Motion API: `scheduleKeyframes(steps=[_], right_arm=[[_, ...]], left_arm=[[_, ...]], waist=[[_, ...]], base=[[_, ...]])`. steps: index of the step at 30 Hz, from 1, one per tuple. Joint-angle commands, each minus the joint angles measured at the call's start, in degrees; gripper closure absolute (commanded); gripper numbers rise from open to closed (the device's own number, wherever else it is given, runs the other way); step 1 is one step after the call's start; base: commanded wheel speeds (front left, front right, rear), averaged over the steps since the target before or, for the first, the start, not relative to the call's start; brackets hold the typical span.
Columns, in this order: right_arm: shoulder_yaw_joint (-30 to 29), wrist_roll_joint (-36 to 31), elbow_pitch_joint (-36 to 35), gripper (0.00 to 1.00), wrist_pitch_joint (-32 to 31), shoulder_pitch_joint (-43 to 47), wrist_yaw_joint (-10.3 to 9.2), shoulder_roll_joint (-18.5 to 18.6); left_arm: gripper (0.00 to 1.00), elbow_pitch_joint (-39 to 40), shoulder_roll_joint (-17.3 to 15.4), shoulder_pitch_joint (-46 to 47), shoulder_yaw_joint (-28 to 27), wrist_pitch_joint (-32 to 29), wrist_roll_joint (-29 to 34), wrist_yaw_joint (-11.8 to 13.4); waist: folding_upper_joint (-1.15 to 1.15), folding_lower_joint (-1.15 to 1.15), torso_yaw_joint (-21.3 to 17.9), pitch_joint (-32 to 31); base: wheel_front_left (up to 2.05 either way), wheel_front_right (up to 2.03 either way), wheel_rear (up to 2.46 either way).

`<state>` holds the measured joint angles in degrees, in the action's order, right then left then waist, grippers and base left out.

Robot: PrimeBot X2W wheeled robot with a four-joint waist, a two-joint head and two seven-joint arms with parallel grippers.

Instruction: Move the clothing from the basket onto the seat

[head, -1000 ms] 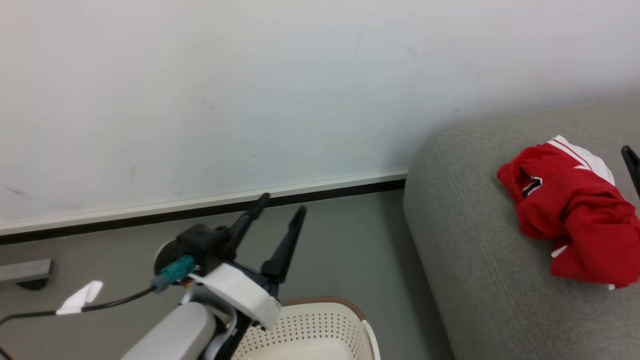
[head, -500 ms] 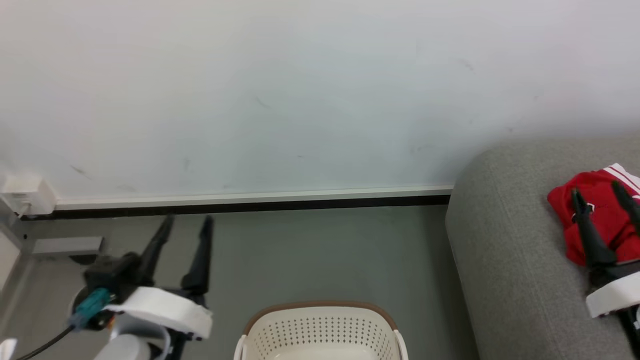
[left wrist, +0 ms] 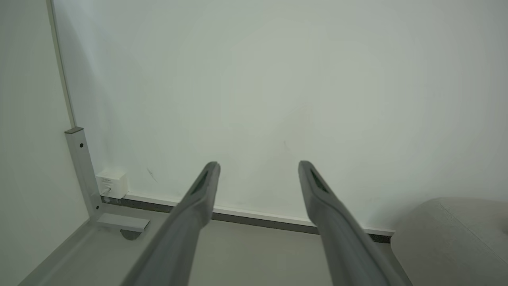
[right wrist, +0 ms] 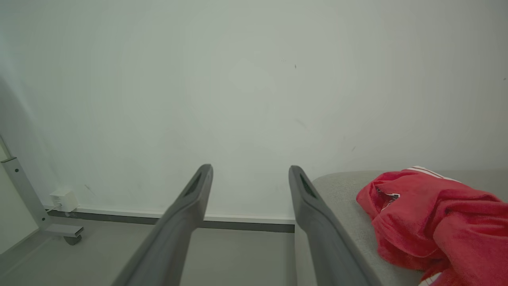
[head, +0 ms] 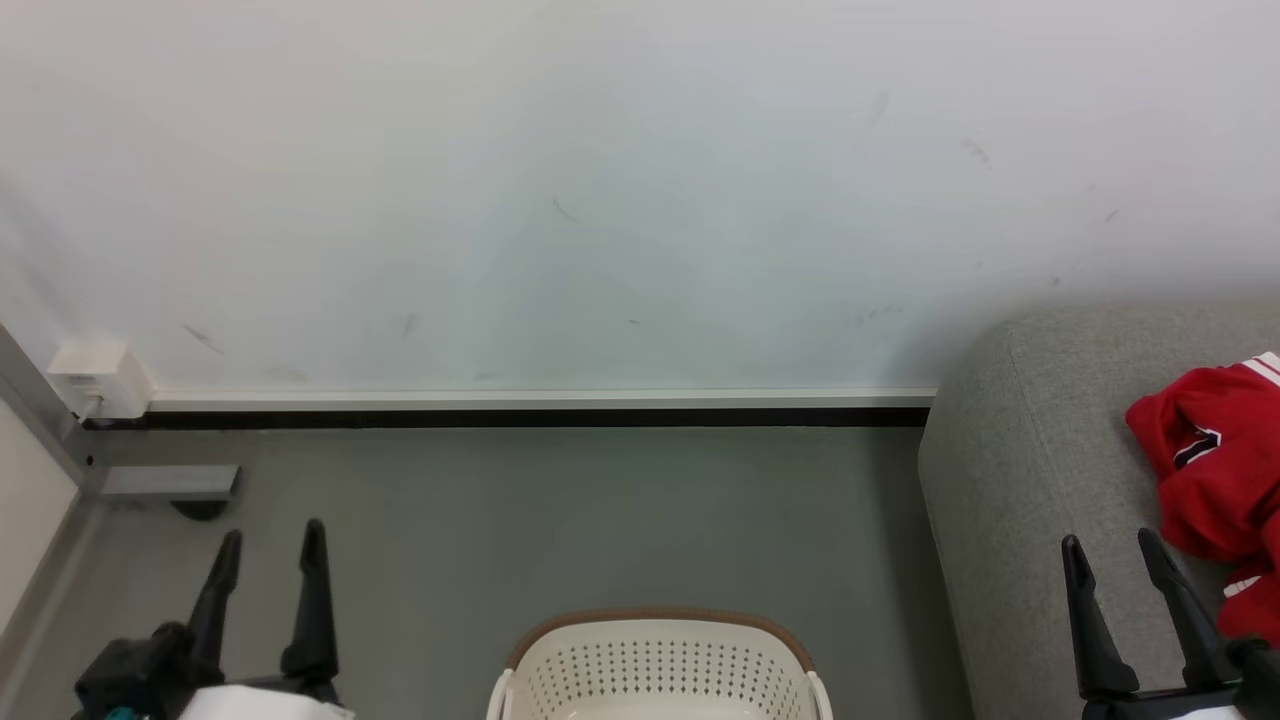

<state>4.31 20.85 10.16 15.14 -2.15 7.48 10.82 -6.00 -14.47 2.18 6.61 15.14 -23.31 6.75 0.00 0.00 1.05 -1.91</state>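
The soft, crumpled bright red fabric clothing (head: 1215, 470) with white stripes lies on the large light grey upholstered seat (head: 1020, 450), which has rounded edges. The cream-white perforated plastic basket (head: 660, 670) with a brown rim stands on the smooth grey floor (head: 560, 520) before the white wall (head: 600, 200); what is inside it is hidden. The left pincer (head: 273, 532) and the right pincer (head: 1110, 540) both have their fingers apart and hold nothing.
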Motion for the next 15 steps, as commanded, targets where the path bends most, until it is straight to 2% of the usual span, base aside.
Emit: scheduleKeyframes(steps=[1, 8, 15], right_arm=[[-0.5, -1.0, 0.0, 0.0, 0.0, 1.4, 0.04, -0.6], [-0.3, -2.6, 1.3, 0.0, 0.0, 2.5, 0.04, -2.1], [-0.2, -2.2, 3.0, 0.0, 0.0, 2.4, 0.04, -1.4]], left_arm=[[0.0, 0.3, 1.5, -2.6, -2.3, 0.0, 1.8, -0.7], [0.0, -2.0, 6.8, -5.2, -7.5, 0.0, 7.0, -5.7], [0.0, -3.3, 9.0, -4.5, -9.9, 0.0, 10.5, -8.6]], waist=[[0.0, 0.0, -0.2, 0.0], [0.0, 0.0, -1.0, -0.3], [0.0, 0.0, -1.2, -0.6]], base=[[0.0, 0.0, 0.0], [0.0, 0.0, 0.0], [0.0, 0.0, 0.0]])
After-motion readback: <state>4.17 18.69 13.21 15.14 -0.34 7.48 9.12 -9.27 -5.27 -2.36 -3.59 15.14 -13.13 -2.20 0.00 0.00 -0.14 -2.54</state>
